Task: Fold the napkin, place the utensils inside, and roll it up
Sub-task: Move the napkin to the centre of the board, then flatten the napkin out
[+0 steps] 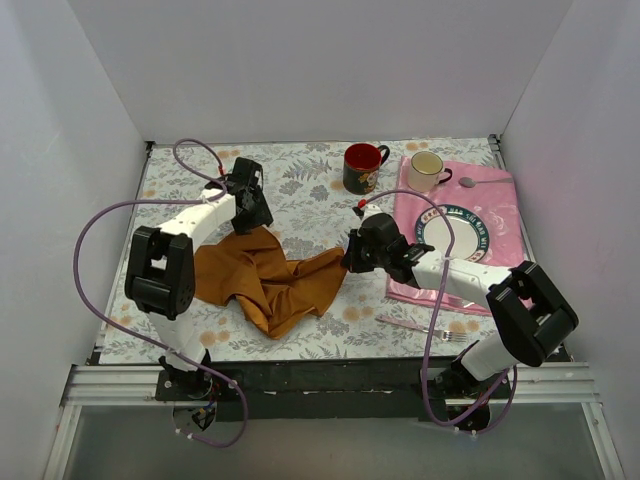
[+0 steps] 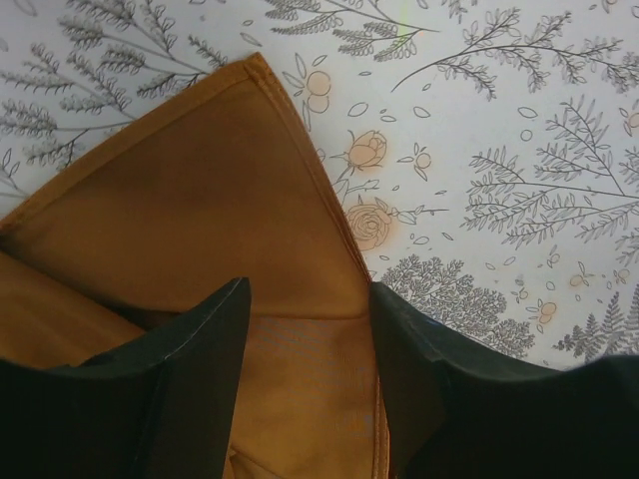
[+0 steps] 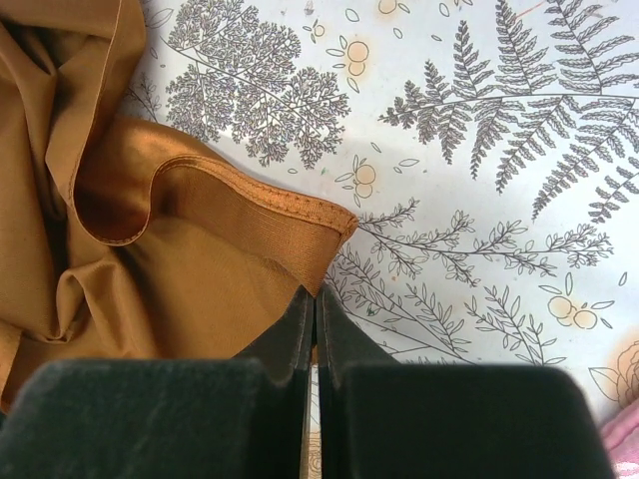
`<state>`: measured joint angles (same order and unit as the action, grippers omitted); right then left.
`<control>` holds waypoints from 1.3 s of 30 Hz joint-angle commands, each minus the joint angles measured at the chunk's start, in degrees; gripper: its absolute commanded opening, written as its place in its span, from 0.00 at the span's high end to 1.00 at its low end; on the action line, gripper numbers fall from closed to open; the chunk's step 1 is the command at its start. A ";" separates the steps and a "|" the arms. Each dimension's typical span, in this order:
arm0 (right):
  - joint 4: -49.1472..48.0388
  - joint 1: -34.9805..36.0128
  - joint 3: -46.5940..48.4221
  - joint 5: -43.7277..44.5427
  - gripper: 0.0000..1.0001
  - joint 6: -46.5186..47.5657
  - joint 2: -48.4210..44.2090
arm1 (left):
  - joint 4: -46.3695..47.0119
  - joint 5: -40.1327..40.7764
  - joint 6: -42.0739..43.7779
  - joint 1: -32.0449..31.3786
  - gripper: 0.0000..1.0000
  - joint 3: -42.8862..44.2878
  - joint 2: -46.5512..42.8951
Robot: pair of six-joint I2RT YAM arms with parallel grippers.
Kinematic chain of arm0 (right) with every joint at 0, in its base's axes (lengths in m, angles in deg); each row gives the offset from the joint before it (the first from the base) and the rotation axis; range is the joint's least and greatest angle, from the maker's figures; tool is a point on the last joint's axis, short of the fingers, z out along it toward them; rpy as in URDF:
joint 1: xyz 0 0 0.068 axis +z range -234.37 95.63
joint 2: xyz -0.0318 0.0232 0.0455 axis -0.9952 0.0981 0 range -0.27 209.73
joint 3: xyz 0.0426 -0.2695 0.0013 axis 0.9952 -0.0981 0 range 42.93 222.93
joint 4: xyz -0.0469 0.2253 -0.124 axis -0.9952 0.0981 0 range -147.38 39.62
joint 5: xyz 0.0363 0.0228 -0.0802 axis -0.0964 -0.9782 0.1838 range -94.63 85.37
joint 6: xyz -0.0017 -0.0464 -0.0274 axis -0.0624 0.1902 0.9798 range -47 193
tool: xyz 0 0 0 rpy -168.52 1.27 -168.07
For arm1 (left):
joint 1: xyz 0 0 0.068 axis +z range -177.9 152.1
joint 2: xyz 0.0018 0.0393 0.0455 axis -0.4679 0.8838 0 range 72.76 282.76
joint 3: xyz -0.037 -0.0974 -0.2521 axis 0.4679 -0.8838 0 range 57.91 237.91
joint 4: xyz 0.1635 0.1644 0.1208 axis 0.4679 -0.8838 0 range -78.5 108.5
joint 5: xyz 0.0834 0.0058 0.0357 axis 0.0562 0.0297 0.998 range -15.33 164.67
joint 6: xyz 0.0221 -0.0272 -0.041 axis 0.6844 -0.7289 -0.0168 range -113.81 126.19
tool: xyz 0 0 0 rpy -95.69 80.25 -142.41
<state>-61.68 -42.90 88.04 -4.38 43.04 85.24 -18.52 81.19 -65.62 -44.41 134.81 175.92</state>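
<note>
The rust-orange napkin (image 1: 265, 280) lies crumpled on the floral tablecloth, between the two arms. My left gripper (image 1: 262, 222) is at its far corner. In the left wrist view its fingers (image 2: 200, 339) stand apart over that corner of the napkin (image 2: 200, 200), with cloth lying flat in the gap of the gripper (image 2: 310, 299). My right gripper (image 1: 347, 258) is at the napkin's right corner. The right wrist view shows this gripper (image 3: 316, 296) shut, with the hemmed edge of the napkin (image 3: 200, 259) pinched at the tips. A silver fork (image 1: 428, 328) lies near the front right.
A pink cloth (image 1: 500, 205) at the right carries a patterned plate (image 1: 478, 228), a cream mug (image 1: 427, 171) and a spoon (image 1: 485, 182). A dark red mug (image 1: 362, 167) stands at the back centre. White walls enclose the table.
</note>
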 commanded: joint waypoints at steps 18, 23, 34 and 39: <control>-0.19 -0.34 0.16 -2.98 0.99 4.20 -2.02 | -5.88 12.63 -13.53 -8.27 0.58 6.86 10.57; 3.67 -0.34 3.75 -0.88 0.99 8.24 -2.46 | -7.02 17.36 -12.92 -8.01 1.00 8.09 8.83; 14.39 -0.34 20.36 6.08 0.99 23.09 -4.39 | -8.86 23.26 -10.02 1.48 1.00 12.39 -9.88; 14.49 -0.17 25.47 0.10 0.99 29.76 -7.90 | -4.06 25.38 -4.23 2.89 1.00 13.89 -21.83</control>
<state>-47.62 -43.05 108.43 -1.01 65.10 81.92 -26.62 102.13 -75.17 -41.35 145.87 165.36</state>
